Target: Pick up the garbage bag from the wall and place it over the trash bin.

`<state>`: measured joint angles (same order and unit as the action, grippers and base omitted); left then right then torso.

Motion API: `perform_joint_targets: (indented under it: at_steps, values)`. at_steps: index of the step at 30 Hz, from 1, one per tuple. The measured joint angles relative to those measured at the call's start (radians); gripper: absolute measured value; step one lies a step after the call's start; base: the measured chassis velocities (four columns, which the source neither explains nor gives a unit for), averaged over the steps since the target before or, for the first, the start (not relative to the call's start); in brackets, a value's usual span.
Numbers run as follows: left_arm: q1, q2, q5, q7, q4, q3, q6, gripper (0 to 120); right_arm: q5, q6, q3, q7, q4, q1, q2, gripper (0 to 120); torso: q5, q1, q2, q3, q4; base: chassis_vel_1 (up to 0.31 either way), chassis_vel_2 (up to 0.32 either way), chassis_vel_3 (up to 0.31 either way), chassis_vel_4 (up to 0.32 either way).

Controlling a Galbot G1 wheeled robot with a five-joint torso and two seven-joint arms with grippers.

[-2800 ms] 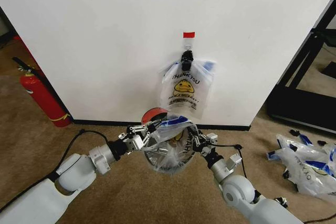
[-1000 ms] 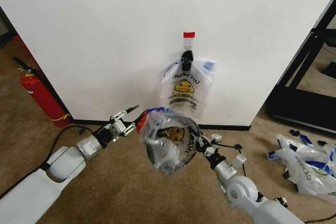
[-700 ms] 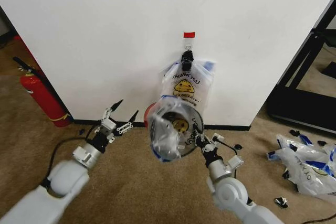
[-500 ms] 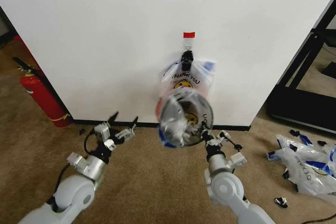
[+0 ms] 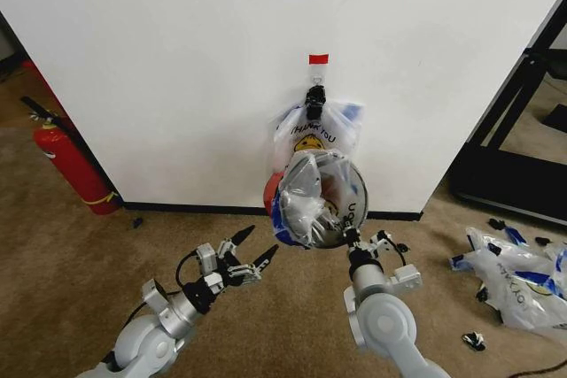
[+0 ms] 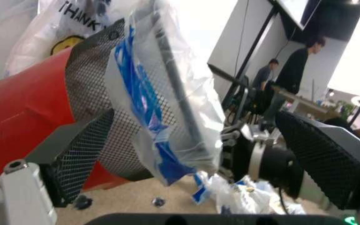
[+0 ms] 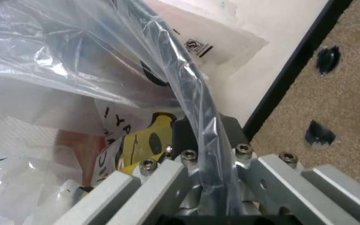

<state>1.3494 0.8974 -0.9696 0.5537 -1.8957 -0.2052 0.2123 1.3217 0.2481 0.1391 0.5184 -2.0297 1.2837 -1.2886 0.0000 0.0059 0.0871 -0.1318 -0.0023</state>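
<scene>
An office or lab floor set up for trials: brown carpet (image 5: pixel 71 245), a plain white wall (image 5: pixel 177 59) with black baseboard, a red fire extinguisher (image 5: pixel 71 161) standing well left of the left gripper (image 5: pixel 248 250), spare bags (image 5: pixel 518 281) strewn right of the right gripper (image 5: pixel 347 235), and black metal frames (image 5: pixel 518 130).

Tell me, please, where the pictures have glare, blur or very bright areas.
Head view: evenly lit, glare on the garbage bag over the trash bin. Left wrist view: the bright room behind is washed out, and the near left gripper fingers look sharp. Right wrist view: shiny reflections on the plastic, and the right gripper is sharp at close range.
</scene>
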Motion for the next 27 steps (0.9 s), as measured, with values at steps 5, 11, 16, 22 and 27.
perform_joint_targets:
  at_steps: [5, 11, 16, 22, 27]
  values:
    - [-0.001, -0.001, 0.038, -0.054, 0.008, -0.003, -0.015, 91, -0.003, -0.002, -0.005, -0.007, -0.004, 0.0, -0.003, 0, 0.0, 0.0, 0.0, 0.0, 0.0, 0.0, 0.0, 0.0, 0.0]
    - [-0.008, 0.004, 0.044, -0.086, 0.003, -0.002, -0.025, 73, -0.013, -0.004, -0.013, -0.012, -0.003, -0.003, -0.011, 0, 0.0, 0.0, 0.0, 0.0, 0.0, 0.0, 0.0, 0.0, 0.0]
    - [-0.011, 0.004, 0.043, -0.085, 0.006, 0.0, -0.031, 55, -0.015, -0.007, -0.016, -0.012, 0.001, -0.007, -0.01, 0, 0.0, 0.0, 0.0, 0.0, 0.0, 0.0, 0.0, 0.0, 0.0]
    - [-0.016, 0.009, 0.048, -0.083, 0.014, 0.006, -0.031, 34, -0.016, -0.008, -0.017, -0.013, 0.003, -0.013, -0.007, 0, 0.0, 0.0, 0.0, 0.0, 0.0, 0.0, 0.0, 0.0, 0.0]
    - [-0.022, 0.013, 0.063, -0.088, 0.021, 0.009, -0.029, 15, -0.016, -0.012, -0.019, -0.014, 0.003, -0.019, -0.006, 0, 0.0, 0.0, 0.0, 0.0, 0.0, 0.0, 0.0, 0.0, 0.0]
